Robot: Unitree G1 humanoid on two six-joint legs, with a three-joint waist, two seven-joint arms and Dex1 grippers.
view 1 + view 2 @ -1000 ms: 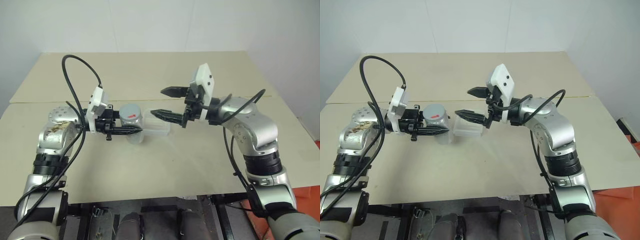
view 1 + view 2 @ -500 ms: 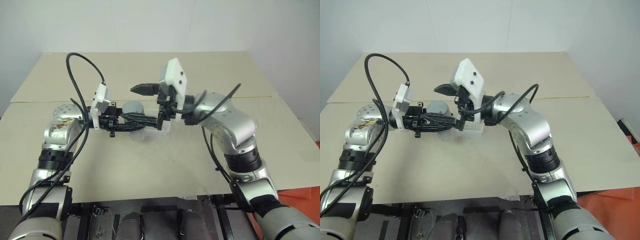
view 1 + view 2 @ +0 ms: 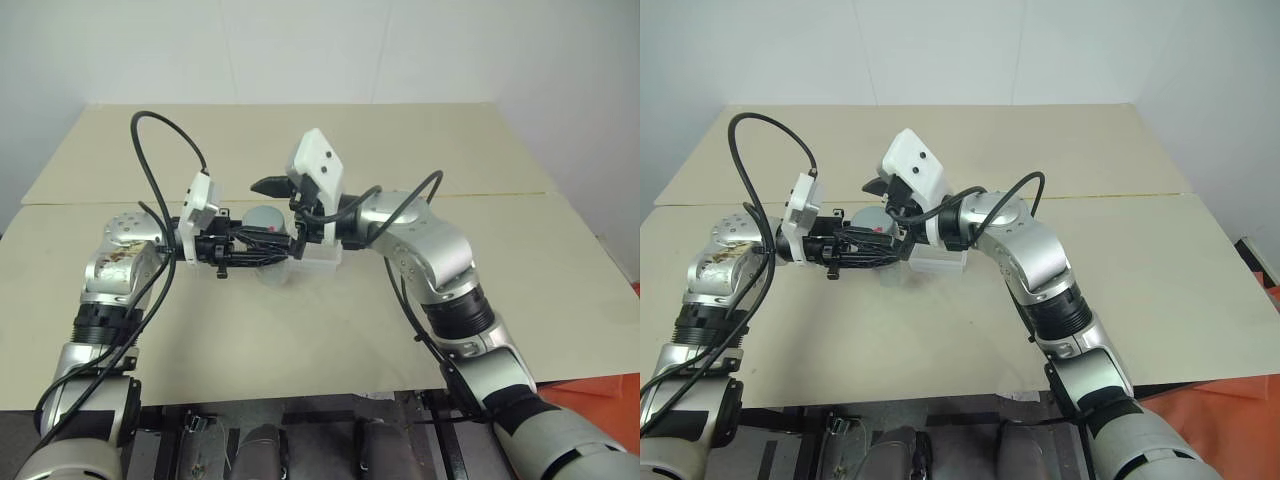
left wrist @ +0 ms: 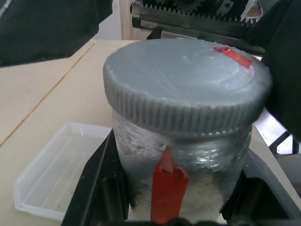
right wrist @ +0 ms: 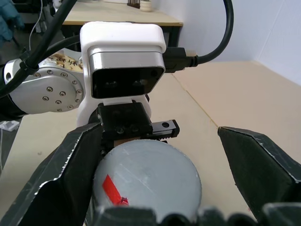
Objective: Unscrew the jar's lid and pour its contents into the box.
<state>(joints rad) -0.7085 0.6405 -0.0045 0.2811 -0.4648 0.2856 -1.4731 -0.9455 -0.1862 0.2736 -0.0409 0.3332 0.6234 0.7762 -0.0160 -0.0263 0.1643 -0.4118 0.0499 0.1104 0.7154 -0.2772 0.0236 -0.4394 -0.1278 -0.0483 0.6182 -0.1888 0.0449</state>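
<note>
Since the earlier frame the right gripper (image 3: 281,212) has been carried across from the box's side to the jar (image 3: 268,245), and it is now being held with its jaws spread wide on either side of the lid (image 3: 265,217).

In the head views, the jar is being held just above the bench (image 3: 300,330) by the left gripper (image 3: 262,252), clamped shut on its body below the cap. The box (image 3: 322,258) is lying on the bench just beside the jar, on the right arm's side.

In the left wrist view, the jar (image 4: 181,176) is being pinched between the two black fingers (image 4: 101,183), upright, with the ribbed lid (image 4: 186,92) fully on and the box (image 4: 56,174) lying behind it.

In the right wrist view, the lid (image 5: 148,181) is being straddled by the open fingers (image 5: 256,165), with neither one seen to be touching it.

The jar is judged to be light, stiff and somewhat slick on its body, so a firm hold is being called for there. The ribbed rim of the lid is judged to be the best place to be taken hold of for twisting. The contents cannot be seen.
</note>
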